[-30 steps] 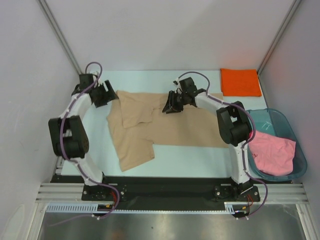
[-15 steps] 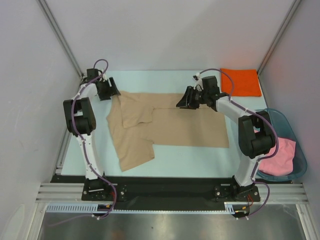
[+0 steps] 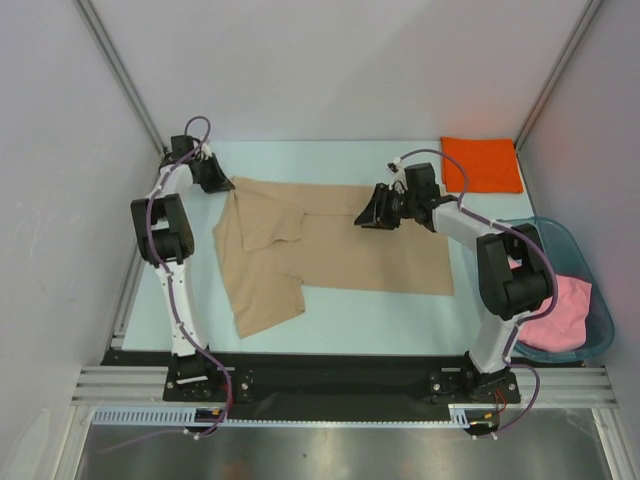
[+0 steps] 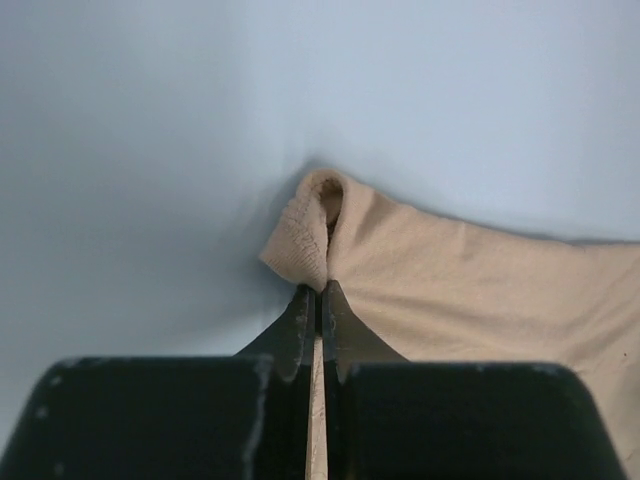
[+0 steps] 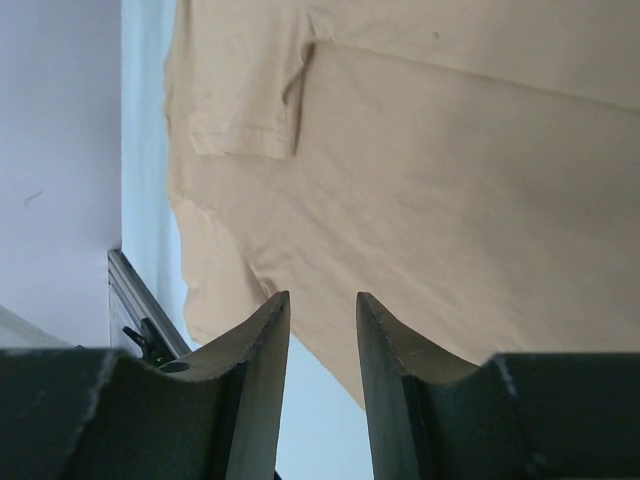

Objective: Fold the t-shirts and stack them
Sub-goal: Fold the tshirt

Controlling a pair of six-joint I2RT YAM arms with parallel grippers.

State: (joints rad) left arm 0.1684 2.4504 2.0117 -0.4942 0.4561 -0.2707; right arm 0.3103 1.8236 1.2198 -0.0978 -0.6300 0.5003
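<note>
The tan t-shirt (image 3: pixel 340 250) lies spread across the table, one sleeve folded over its left part. My left gripper (image 3: pixel 222 184) sits at the shirt's far-left corner. In the left wrist view it (image 4: pixel 320 292) is shut on that bunched hem corner (image 4: pixel 302 238). My right gripper (image 3: pixel 368 214) hovers over the shirt's body near the middle. In the right wrist view it (image 5: pixel 322 300) is open with nothing between its fingers, and the tan cloth (image 5: pixel 450 180) lies beyond them. The orange t-shirt (image 3: pixel 482 164) lies folded at the far right. The pink t-shirt (image 3: pixel 562 308) is crumpled in the tub.
A translucent teal tub (image 3: pixel 585 262) stands at the right edge of the table, next to the right arm's base. Grey walls and slanted frame posts close in the left, back and right. A black rail (image 3: pixel 330 375) runs along the near edge.
My left gripper reached the shirt's far-left corner and shut on it. The right gripper swung right over the shirt, then eased slightly nearer, staying open.
</note>
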